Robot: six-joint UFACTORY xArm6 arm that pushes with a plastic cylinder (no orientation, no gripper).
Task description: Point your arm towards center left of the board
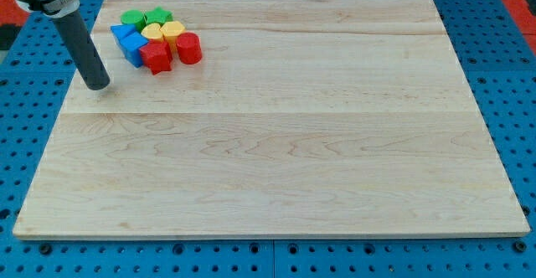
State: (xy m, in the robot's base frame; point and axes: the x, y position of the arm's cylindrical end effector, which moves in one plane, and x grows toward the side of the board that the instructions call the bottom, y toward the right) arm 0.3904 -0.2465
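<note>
Because this arm carries no claw at all, there is nothing to call apart, together or clamped: it ends in a plain dark rod, and my tip (99, 85) rests on the wooden board (276, 144) near the view's left edge, in the upper part of the board.

Just to the view's right of the rod, and a little higher, sits the cluster of blocks, all packed touching or nearly so. The blue blocks (129, 42) are nearest my tip, close but apart from it. Beyond them lie the red star-like block (156, 57), the red block (188, 48), the yellow heart-like block (154, 33) and the yellow block (172, 32), with the green round block (132, 18) and the green star (157, 15) at the view's top.

The target, the board's centre left, is bare wood below my tip, along the left edge at mid height. I judge the step nearly done: a short slide toward the view's bottom should finish it. To do it well, I would keep the path straight down and hold to the left, away from the blue blocks, so nothing gets nudged, and stop before the lower half of the board.
</note>
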